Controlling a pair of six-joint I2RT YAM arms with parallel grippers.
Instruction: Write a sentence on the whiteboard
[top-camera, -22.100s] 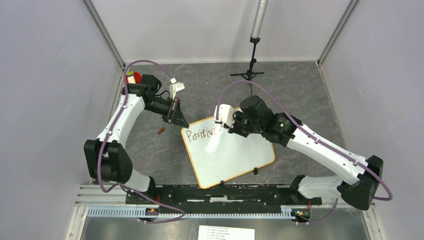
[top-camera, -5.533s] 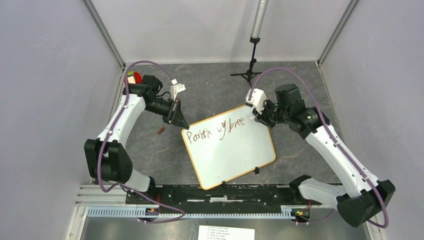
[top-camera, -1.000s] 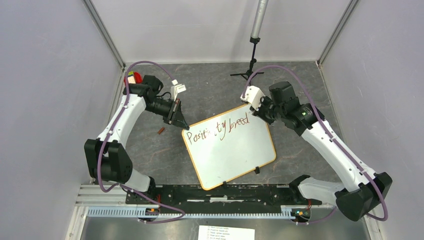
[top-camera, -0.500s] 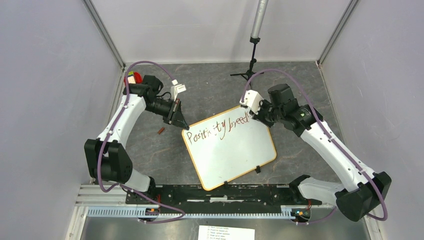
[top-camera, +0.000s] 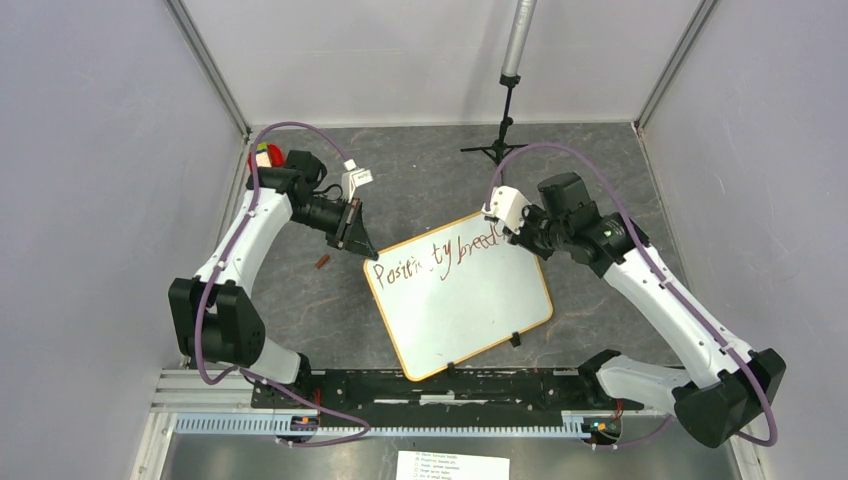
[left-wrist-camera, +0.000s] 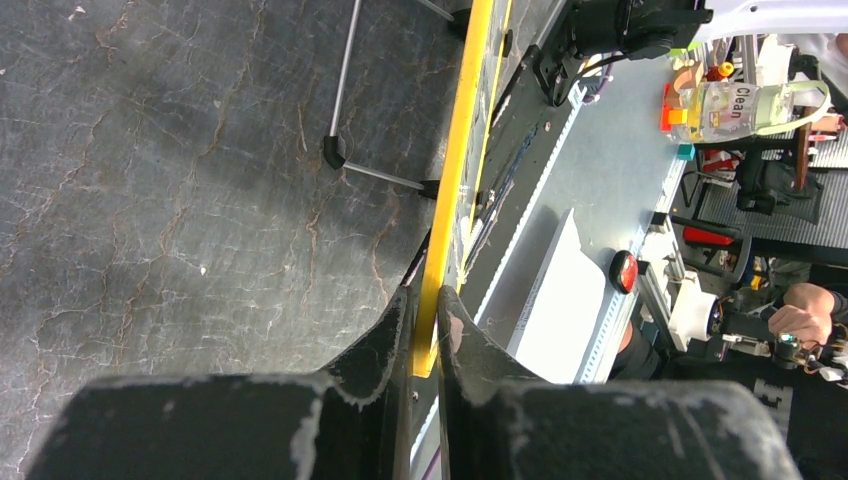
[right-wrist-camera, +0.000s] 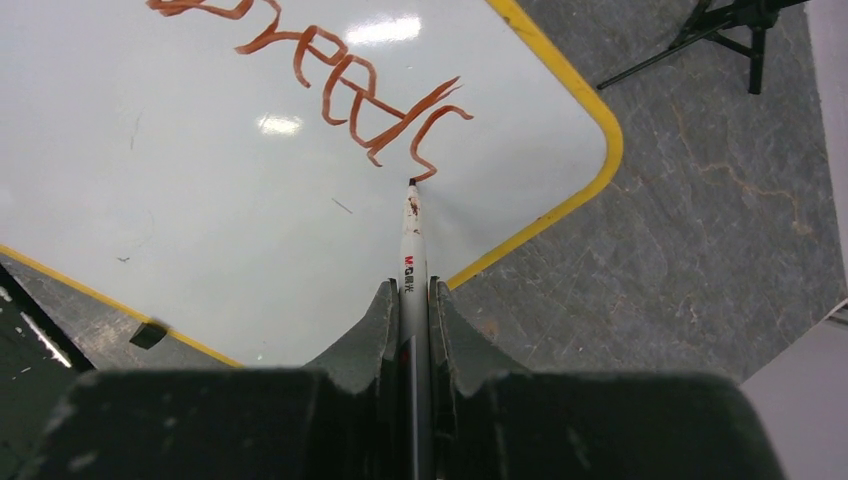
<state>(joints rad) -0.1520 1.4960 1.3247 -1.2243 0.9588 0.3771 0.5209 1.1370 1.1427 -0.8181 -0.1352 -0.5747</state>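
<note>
The whiteboard (top-camera: 470, 305) lies tilted on the dark table, white with a yellow rim. The sentence (top-camera: 435, 257) reads "Positivity breeds" in brownish-red along its far edge; "breeds" shows in the right wrist view (right-wrist-camera: 350, 85). My left gripper (top-camera: 362, 243) is shut on the board's far-left corner; its rim (left-wrist-camera: 450, 200) runs edge-on between the jaws (left-wrist-camera: 425, 325). My right gripper (top-camera: 522, 237) is shut on a white marker (right-wrist-camera: 410, 240), its tip touching the board at the foot of the final "s", near the far-right corner (right-wrist-camera: 600, 150).
A black tripod stand (top-camera: 497, 140) with a grey pole stands at the back. A small brown cap-like piece (top-camera: 322, 262) lies left of the board. A black clip (top-camera: 515, 341) sits on the board's near edge. A printed paper sheet (top-camera: 452, 466) lies below the rail.
Over the earlier frames the writing has grown from "Positivi" to "Positivity breeds". In the last second the right gripper shifted slightly toward me, finishing the final "s". The left arm has not moved.
</note>
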